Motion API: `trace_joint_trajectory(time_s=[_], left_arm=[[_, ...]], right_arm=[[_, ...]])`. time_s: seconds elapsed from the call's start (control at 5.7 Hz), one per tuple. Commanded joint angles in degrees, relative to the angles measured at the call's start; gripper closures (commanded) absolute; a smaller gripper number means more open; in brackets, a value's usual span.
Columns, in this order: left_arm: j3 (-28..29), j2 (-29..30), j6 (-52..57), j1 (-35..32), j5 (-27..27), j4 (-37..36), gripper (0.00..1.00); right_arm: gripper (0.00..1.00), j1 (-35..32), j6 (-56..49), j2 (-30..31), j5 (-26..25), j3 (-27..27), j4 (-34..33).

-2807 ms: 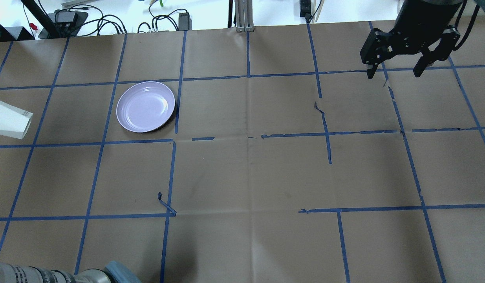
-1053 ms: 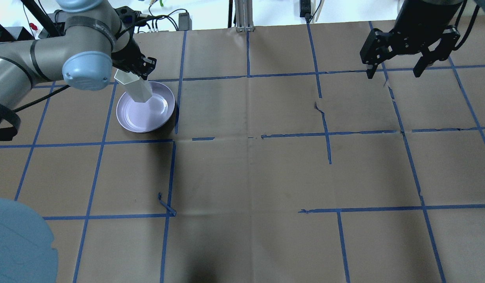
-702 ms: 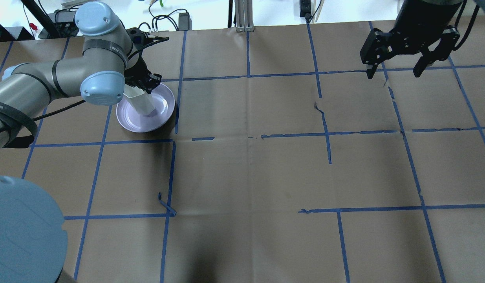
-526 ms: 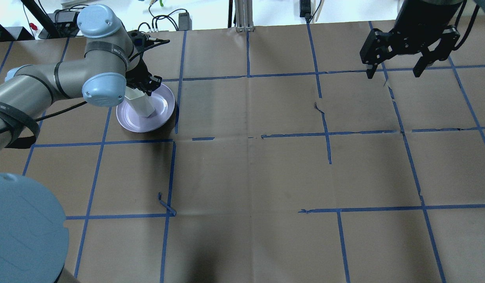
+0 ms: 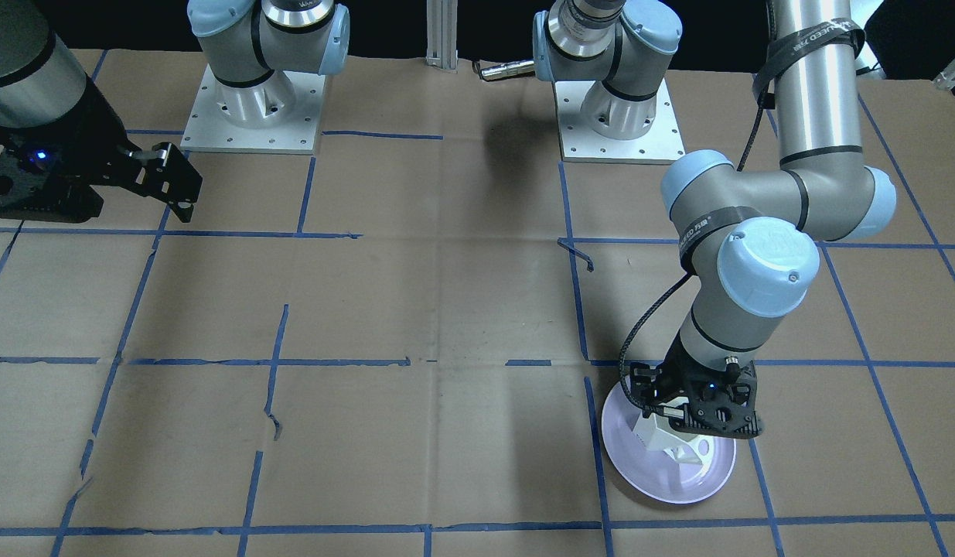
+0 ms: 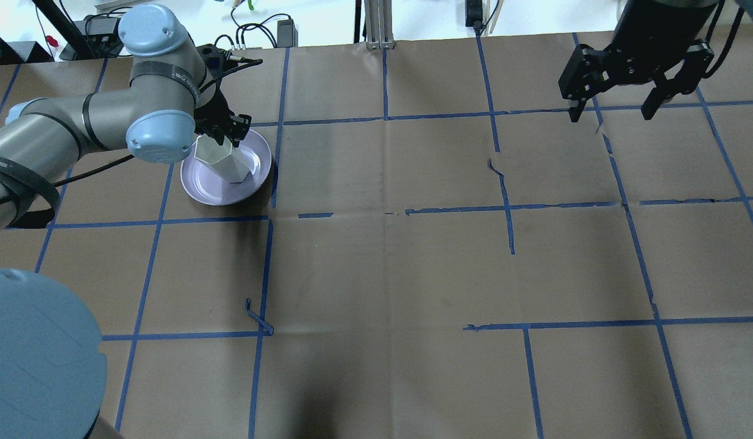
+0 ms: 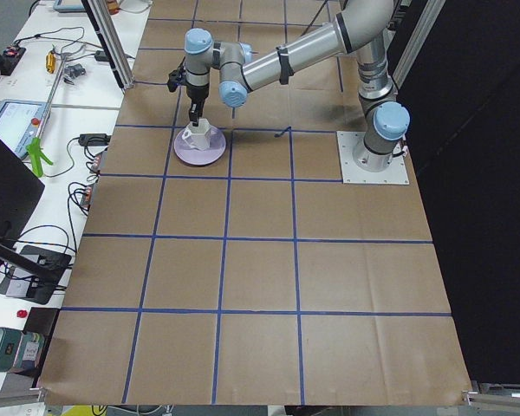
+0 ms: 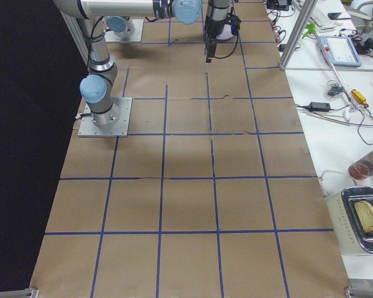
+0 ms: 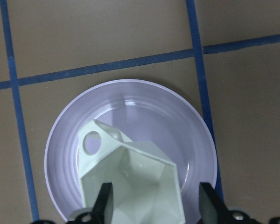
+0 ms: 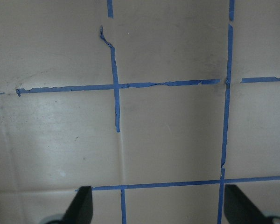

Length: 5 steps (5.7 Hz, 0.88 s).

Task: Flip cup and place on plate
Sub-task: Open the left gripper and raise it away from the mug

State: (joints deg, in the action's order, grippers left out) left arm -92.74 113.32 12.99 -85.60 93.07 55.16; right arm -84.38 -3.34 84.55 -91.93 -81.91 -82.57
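Your left gripper [image 9: 155, 196] has jaws parted about the cup [image 6: 221, 163], mouth-up on the far-left plate [image 6: 199, 190]; right gripper [image 6: 611, 117] jaws spread wide.

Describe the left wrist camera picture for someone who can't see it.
A small white faceted mug stands open side up on a round pale lavender plate, its loop handle toward the upper left. The left gripper's two dark fingers are spread apart at the bottom edge, over brown paper crossed by blue tape.

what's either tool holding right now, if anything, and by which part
Nothing, it seems: the left tool is open over the cup, which stands on the plate; the right tool is open, empty.
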Motion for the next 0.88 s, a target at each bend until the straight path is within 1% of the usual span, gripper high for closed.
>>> trace_joint_trajectory(time_s=[0.0, 0.35, 0.53, 0.7], left_arm=[[1.33, -6.49, -1.55, 0.08, 0.0, 8.07, 0.01], [3.35, -15.98, -10.65, -1.15, -0.95, 25.7, 0.01], [3.53, -19.85, -13.92, -3.24, -1.92, 31.71, 0.01], [3.62, -21.54, -17.87, -6.57, -2.1, 34.29, 0.01]], right_arm=[[0.0, 0.0, 0.0, 0.0, 0.0, 0.0, -0.04], [0.0, 0.0, 0.0, 0.0, 0.0, 0.0, -0.04], [0.0, -0.09, 0.0, 0.0, 0.0, 0.0, 0.04], [0.0, 0.0, 0.0, 0.0, 0.0, 0.0, -0.04]])
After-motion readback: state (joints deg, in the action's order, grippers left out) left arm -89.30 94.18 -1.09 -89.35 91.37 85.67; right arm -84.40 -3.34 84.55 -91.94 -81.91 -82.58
